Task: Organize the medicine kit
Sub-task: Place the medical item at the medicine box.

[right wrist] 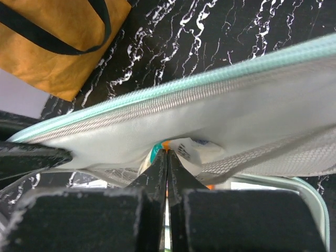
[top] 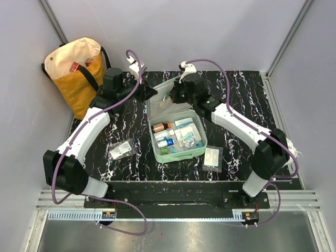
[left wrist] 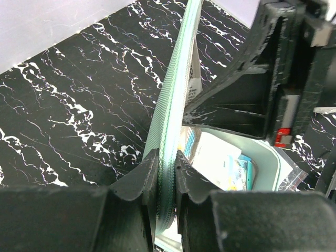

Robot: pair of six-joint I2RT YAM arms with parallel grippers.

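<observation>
Left fingers [left wrist: 152,173], black and ridged, fill the bottom of the left wrist view and are clamped on the mint zip rim of the lid [left wrist: 176,79], one pad on each side of it. The rim runs up and away from them, standing on edge. So the left claw [top: 147,92] holds the lid at its left side.

In the right wrist view, the right claw [right wrist: 167,157] has its two fingers pressed flat together with no gap. Their tips sit against the lower edge of the lid's grey lining, just where a white packet [right wrist: 197,147] peeks from the mesh pocket [right wrist: 278,157]. Whether any fabric is pinched between them I cannot tell.

From above, the kit [top: 203,148] lies open in the middle of the table [top: 241,94], its lid raised at the far side between the two claws. Its base holds a brown bottle [top: 160,126], a white bottle with a blue cap [top: 166,142] and pale packets [top: 187,137].

A clear bag [top: 122,150] lies on the table left of the kit, apart from it. A clear pouch [top: 212,157] lies just beside the kit's right near corner. A tote [top: 76,73], yellow and cream, stands at the far left corner of the table.
</observation>
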